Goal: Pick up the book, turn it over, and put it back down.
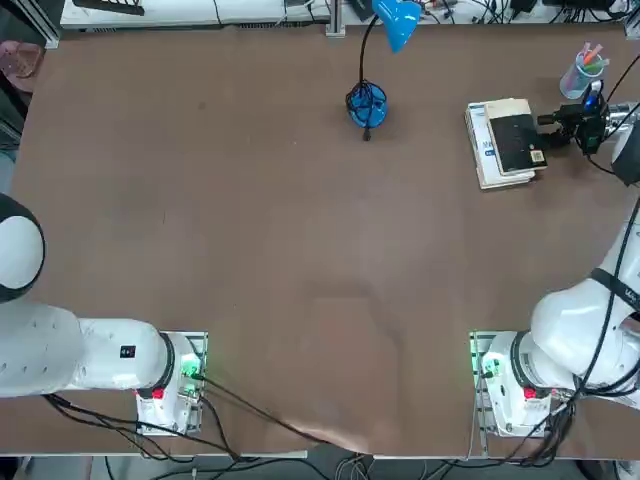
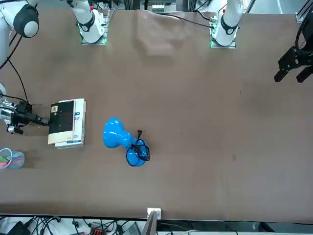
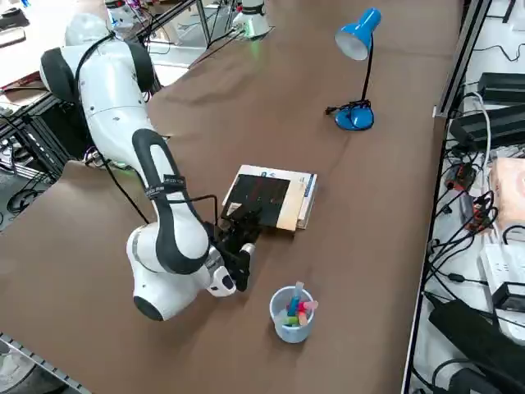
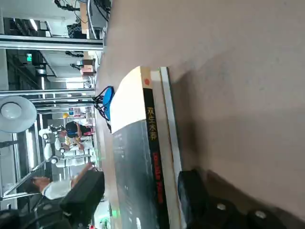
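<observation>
At about two o'clock on the tabletop as your overhead camera saw it, the book lay flat with its cream-and-black cover up, the white page edges showing along one side. Your right tool sat level at the book's three o'clock edge, its fingers spread wide, one finger low beside the spine and the other above the cover, so the book's edge stood between them without being clamped. You could see the same from the side camera, where the tool met the near end of the book. A blue desk lamp stood at the book's nine o'clock, well apart, and a cup of pens sat near at one o'clock.
</observation>
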You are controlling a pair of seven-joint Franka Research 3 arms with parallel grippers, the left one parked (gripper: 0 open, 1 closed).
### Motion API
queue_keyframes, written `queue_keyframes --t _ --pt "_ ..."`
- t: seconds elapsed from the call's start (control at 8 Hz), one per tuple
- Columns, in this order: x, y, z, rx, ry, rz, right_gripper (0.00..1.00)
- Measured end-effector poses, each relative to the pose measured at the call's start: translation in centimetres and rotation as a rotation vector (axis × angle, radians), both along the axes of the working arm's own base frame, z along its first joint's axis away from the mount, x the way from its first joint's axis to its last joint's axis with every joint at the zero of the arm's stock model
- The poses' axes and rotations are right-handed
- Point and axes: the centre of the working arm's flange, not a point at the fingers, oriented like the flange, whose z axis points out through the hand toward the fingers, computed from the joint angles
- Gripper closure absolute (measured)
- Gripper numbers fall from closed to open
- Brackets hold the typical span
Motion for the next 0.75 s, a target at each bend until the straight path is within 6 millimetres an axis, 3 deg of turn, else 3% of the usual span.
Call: queue_keyframes --t 0.5,0.75 --pt "0.4 1.3 -0.9 0.049 -0.010 0.005 0.08" --pt "0.2 1.0 -1.1 0.052 -0.010 -0.002 0.13"
